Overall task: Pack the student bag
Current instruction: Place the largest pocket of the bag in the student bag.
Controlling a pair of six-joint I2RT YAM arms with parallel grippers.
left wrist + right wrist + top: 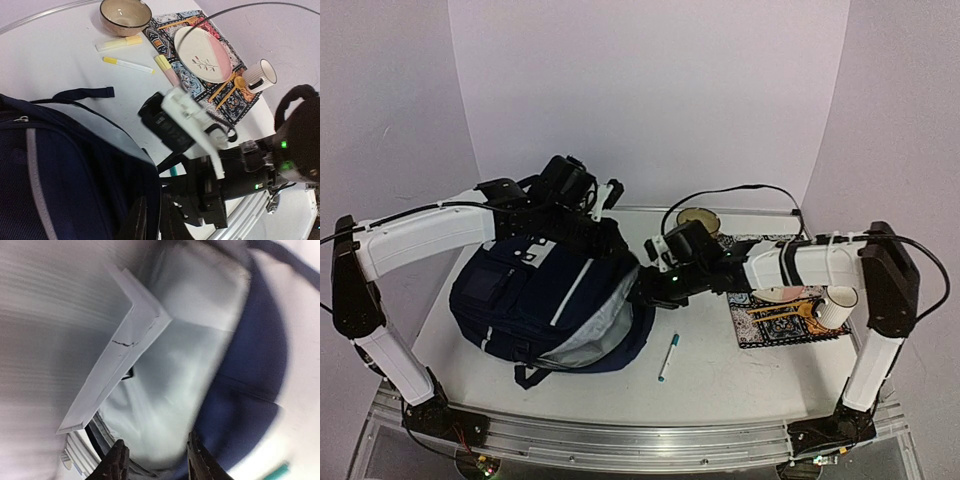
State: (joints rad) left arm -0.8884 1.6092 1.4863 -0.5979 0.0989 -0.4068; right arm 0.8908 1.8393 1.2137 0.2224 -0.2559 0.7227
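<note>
Both arms have long white tubes with chunky black joints between them. The left arm (420, 235) has a thin black cable running along its top. The right arm (820, 262) has a looping black cable and white ties round its tube. Small green lights glow on its black wrist, next to a white plastic bracket. The right gripper (157, 462) has two dark, rounded fingers (116, 465).

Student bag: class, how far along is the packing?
Done: student bag open, a white flat item inside. In hand: left gripper seems to pinch its rim; right gripper open at the mouth, empty. Left, likely: pen and highlighters on the table.
</note>
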